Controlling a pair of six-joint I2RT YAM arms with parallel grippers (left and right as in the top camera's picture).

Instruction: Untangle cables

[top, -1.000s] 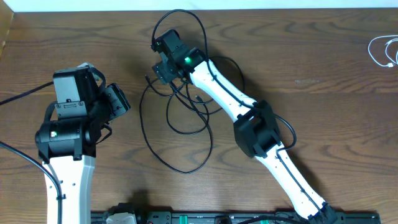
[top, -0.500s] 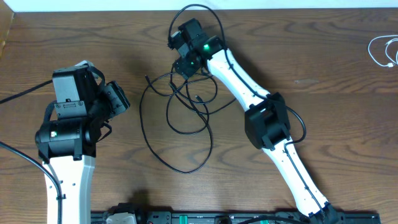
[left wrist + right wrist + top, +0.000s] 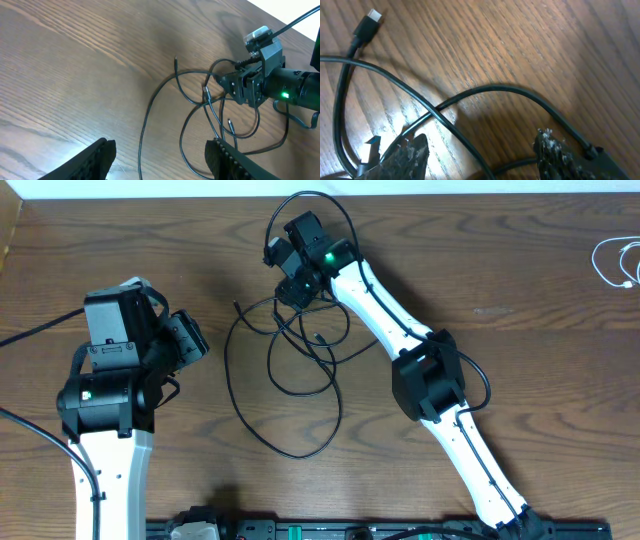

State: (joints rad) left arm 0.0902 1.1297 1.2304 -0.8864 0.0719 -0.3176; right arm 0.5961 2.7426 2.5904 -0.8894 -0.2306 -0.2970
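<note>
The black cable [image 3: 290, 365] lies tangled in loose loops at mid-table, one long loop reaching toward the front [image 3: 290, 450]. My right gripper [image 3: 281, 272] hovers low over the tangle's far end. In the right wrist view it [image 3: 480, 145] is open, with two crossing black strands [image 3: 445, 117] between the fingers and a plug end [image 3: 367, 24] at upper left. My left gripper [image 3: 203, 340] stays left of the tangle, open and empty [image 3: 160, 152]; a strand [image 3: 142, 145] on the table runs beneath its gap. The white cable [image 3: 620, 265] lies coiled at the far right edge.
The right arm [image 3: 400, 330] stretches diagonally across the table from the front right. Its thicker black wire arcs above the wrist [image 3: 320, 200]. The left arm's base [image 3: 105, 410] fills the front left. The table's far edge [image 3: 450, 192] is close behind the right gripper.
The right gripper moved right and toward the far edge over the tangle's top, then held there while its jaws narrowed. The left arm has not moved.
</note>
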